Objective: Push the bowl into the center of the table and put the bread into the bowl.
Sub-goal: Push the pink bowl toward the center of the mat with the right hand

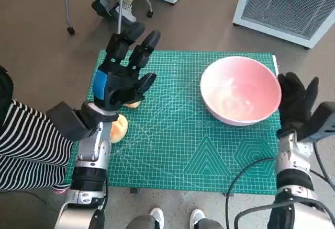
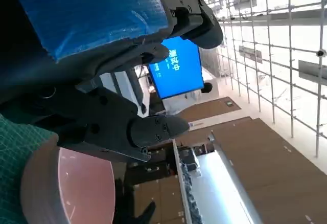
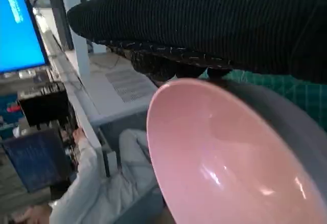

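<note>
A pink bowl (image 1: 239,90) stands empty on the right part of the green cutting mat (image 1: 178,150); it also shows in the left wrist view (image 2: 66,183) and fills the right wrist view (image 3: 230,157). My gloved right hand (image 1: 297,102) is open, its fingers spread upright against the bowl's right rim. The bread (image 1: 118,127) lies at the mat's left edge, largely hidden under my left forearm, with a second bit (image 1: 133,104) showing under the palm. My left hand (image 1: 123,75) hovers above it, open with fingers spread, holding nothing.
A person in a striped sleeve (image 1: 26,145) sits at the left. Chair legs and feet (image 1: 112,7) stand beyond the mat's far edge. White cabinets (image 1: 285,4) stand at the far right. Shoes (image 1: 175,217) show at the near edge.
</note>
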`<state>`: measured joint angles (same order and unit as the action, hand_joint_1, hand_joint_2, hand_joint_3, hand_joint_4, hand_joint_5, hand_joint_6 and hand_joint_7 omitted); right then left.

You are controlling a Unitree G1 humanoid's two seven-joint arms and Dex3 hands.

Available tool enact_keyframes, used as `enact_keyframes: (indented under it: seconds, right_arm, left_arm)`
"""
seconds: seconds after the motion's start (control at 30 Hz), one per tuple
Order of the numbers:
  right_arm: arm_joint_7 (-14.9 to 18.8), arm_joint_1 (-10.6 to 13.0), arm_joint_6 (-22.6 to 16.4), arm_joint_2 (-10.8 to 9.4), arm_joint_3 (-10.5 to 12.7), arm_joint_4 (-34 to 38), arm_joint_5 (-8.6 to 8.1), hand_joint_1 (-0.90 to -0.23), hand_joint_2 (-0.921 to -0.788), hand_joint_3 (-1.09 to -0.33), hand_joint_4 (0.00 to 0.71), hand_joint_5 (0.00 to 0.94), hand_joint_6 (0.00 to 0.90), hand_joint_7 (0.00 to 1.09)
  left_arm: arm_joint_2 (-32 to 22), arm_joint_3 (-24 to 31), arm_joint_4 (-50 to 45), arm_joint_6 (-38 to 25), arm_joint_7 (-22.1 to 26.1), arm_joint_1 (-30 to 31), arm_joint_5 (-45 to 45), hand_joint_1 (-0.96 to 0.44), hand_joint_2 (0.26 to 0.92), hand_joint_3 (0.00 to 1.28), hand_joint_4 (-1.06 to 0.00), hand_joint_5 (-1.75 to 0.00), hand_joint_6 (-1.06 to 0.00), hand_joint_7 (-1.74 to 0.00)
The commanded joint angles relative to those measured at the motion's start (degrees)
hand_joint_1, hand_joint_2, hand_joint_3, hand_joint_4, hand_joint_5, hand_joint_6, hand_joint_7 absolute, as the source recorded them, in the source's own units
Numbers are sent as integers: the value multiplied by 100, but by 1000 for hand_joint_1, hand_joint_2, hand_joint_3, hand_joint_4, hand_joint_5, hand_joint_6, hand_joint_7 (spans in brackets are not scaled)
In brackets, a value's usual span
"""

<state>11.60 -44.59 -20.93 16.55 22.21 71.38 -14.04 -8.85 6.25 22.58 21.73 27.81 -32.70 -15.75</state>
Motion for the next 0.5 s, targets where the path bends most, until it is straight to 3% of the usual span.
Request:
enact_keyframes:
  seconds: [0.03,0.3,0.5]
  right_arm:
    - [99,13,55,-123,-198,97,209,-603,-921,-843,154,6,150,217]
    - [160,-57,-47,-232,-452,48,426,-591,-921,-891,157,4,145,193]
    - [203,-88,-117,-331,-602,22,497,-591,-921,-913,159,4,141,182]
  left_arm:
    - [-41,24,41,96,13,43,42,-227,894,301,-241,-89,-10,-689]
    - [-34,24,73,160,7,57,53,-228,919,250,-258,-54,-21,-667]
    - [-38,27,99,204,0,68,65,-230,921,244,-262,-49,-25,-661]
